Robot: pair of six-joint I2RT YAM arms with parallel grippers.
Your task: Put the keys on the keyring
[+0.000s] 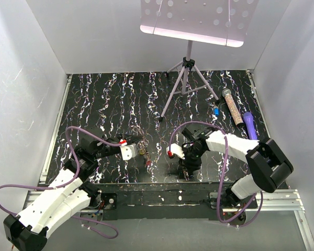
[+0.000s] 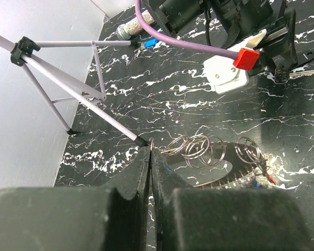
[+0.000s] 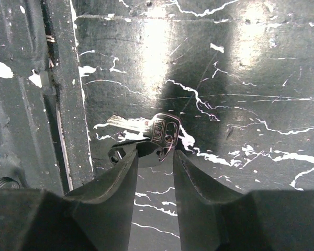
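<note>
My left gripper (image 2: pixel 150 157): pressed fully together, pinching a thin wire loop of the keyring (image 2: pixel 199 149).
Keyring: coiled silver loops fan out just past my left fingertips, in the lower centre of the left wrist view.
My right gripper (image 3: pixel 154 157): jaws partway apart, tips either side of the silver key's (image 3: pixel 157 132) head; I cannot tell if they touch it.
Silver key: flat on the marbled black table (image 3: pixel 251 78), mid-frame, blade pointing left.
Writing: stamped marks on the key head, unreadable.
</note>
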